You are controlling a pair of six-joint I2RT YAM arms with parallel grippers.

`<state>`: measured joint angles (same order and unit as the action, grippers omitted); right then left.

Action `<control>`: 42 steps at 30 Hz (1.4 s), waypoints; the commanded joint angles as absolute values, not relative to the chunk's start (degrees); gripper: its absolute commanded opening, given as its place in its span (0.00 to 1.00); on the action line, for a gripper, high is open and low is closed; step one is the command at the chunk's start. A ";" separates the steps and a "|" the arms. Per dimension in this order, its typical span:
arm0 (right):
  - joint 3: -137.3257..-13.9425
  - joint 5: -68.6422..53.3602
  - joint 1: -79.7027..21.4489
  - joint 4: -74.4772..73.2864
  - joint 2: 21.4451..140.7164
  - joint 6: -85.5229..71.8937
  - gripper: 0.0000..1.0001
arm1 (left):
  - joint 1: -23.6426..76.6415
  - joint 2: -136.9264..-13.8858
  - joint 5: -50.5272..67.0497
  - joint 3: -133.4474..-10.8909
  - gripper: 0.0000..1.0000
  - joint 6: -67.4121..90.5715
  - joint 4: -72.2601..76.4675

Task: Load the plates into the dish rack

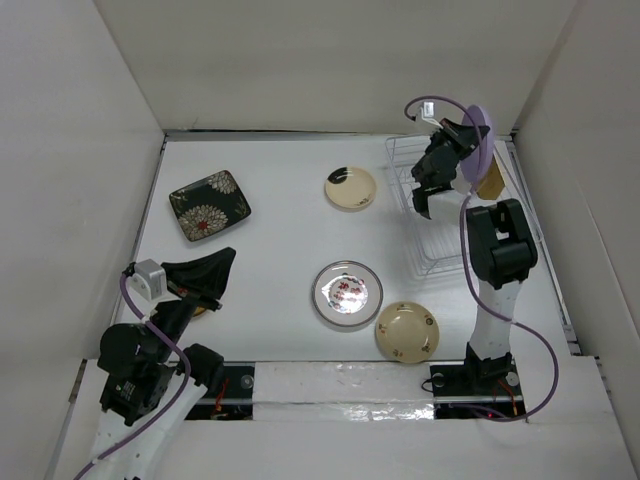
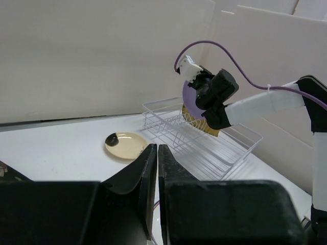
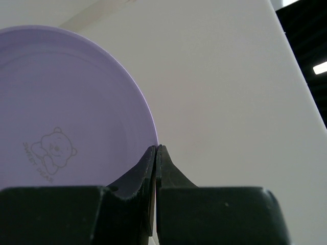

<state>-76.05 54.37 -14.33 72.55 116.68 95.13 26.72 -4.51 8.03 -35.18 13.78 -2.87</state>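
Presently you have one yellow plate [image 1: 490,182] in the dish rack [image 1: 405,160], and your right gripper [image 3: 156,151] pinches the lilac plate [image 3: 66,102] by its rim above it. Your left gripper [image 2: 157,150] is clenched, empty. Left on the table [image 1: 280,240]: the black plate [image 1: 210,205], cream plate [image 1: 350,188], red-patterned plate [image 1: 346,293] and tan plate [image 1: 405,332].

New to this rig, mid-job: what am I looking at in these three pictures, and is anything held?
Two robot arms are bolted at the near edge of the table. The overhead picture looks down on them: left arm lower left, right arm on the right. The other two pictures come from cameras on each wrist, looking along the jaws. On the table lie four plates: black square, cream, red-patterned, tan. The wire rack is at the far right, a yellowish plate seemingly standing in it. The right jaws are shut on the rim of a lilac plate, held over the rack. The left jaws are shut, nothing between them.
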 commanded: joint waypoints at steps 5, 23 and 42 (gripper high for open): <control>-71.28 54.14 -14.59 90.96 119.26 96.68 0.00 | 27.33 -2.72 7.21 -37.27 0.03 13.27 -0.70; -80.15 67.41 -18.63 72.99 112.43 65.17 0.89 | 27.33 -4.92 6.94 -37.00 0.03 13.36 -0.79; -79.17 4.04 -51.56 10.20 105.00 -28.10 0.06 | 27.33 -5.89 -5.62 -36.39 0.00 14.15 -1.23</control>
